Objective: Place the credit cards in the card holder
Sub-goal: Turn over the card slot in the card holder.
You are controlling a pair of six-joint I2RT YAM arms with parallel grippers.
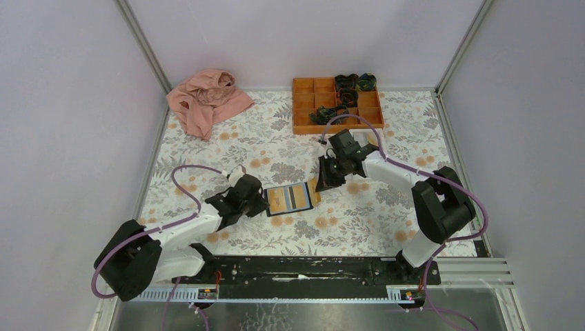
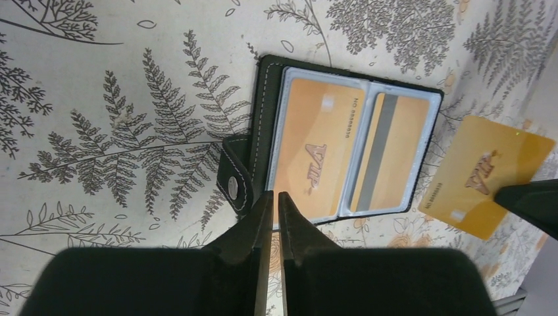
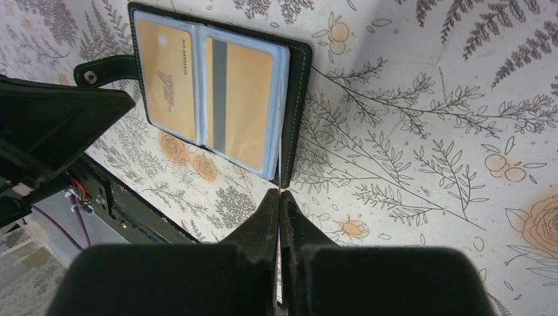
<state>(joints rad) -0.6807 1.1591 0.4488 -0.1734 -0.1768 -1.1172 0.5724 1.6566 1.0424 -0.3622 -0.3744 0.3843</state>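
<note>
Now: one card pinched, holder open, insertion pending

On my side the right gripper (image 3: 279, 197) is clenched on a credit card (image 2: 485, 174); the right wrist view shows it edge-on, a thin line between the fingers; it hangs tilted just beside the card holder (image 2: 266, 99), on the edge away from the strap, not yet in it. The left gripper (image 2: 270, 197) is nearly closed at the holder's strap-side edge, with a thin slit between the jaws; I cannot tell whether it pinches the cover or only stands over it.

Risks, my judgement: both visible pockets are filled by the pocketed cards (image 2: 316, 151), so no free slot is obvious; the card's edge could catch a pocket lip and buckle; if the left side is not pinning the cover, a push would slide the holder across the floral tablecloth (image 2: 99, 99); the thin card may swivel in the pinch.

Holder: open and flat on the cloth between the two grippers; black, white stitching, light-blue pockets, snap strap (image 2: 235, 181) splayed out; cards orange-yellow, one showing a dark stripe.
</note>
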